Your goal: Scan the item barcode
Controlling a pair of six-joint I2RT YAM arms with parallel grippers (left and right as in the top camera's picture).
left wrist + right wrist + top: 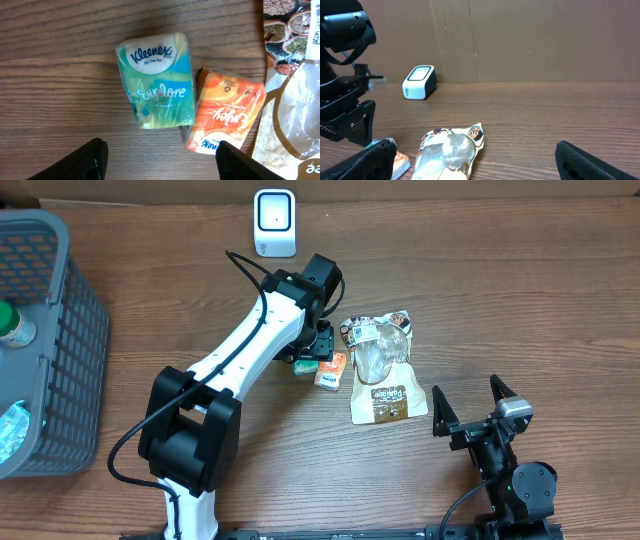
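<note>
A green Kleenex tissue pack lies flat on the wooden table, just beyond my left gripper. That gripper is open, its fingers wide apart with nothing held between them. An orange tissue pack lies against the green one's right side. From overhead my left gripper hovers over both packs and hides most of the green one. The white barcode scanner stands at the table's far edge. My right gripper rests open near the front right, holding nothing.
A beige grain pouch with a clear window lies right of the orange pack. A grey basket at the left edge holds a green-capped bottle. A cardboard wall backs the scanner.
</note>
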